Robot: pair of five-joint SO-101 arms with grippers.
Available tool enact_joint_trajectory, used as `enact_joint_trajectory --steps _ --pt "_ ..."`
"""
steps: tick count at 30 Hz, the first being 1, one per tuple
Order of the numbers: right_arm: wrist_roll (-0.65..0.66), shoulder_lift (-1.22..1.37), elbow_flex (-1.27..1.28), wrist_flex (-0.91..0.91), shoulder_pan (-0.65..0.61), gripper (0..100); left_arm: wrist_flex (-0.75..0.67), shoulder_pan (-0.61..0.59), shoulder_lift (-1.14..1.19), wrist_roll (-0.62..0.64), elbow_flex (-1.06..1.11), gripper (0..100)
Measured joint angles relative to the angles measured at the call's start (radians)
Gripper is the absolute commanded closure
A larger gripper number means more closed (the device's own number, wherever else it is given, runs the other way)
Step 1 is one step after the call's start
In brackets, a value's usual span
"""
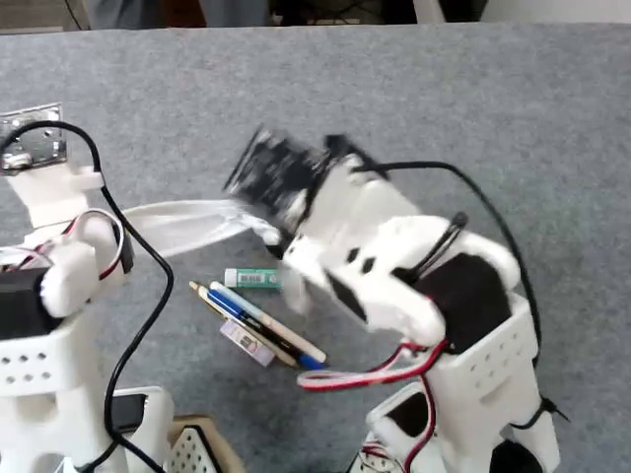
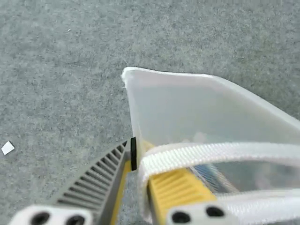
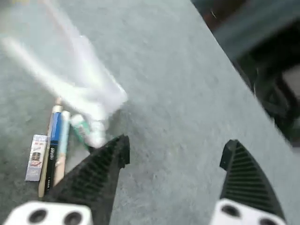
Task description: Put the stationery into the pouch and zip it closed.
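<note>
Hold: left gripper (image 2: 135,159) clamped on one end of the translucent white plastic pouch (image 2: 197,117)
Free: right gripper (image 3: 177,146), jaws apart, near the pouch's other end
Pouch: just beside the stationery
Advice: probably spread the mouth wide before any pickup
Count: three pens or pencils (image 1: 261,323), one green-and-white tube (image 1: 252,279), one lilac rectangular block (image 1: 246,343), one pouch

Lettering on the black pen (image 3: 50,164) cannot be made out.
</note>
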Motion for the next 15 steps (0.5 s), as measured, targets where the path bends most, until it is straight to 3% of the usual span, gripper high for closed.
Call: enact_joint_trajectory --steps 10,15 --pt "-0.129 0.000 -0.002 0.126 0.110 68.7 0.026 -0.130 0.014 0.091 -0.068 97" --pt "-0.190 0.000 0.032 0.167 0.110 68.7 0.026 -0.215 0.026 0.130 0.041 97"
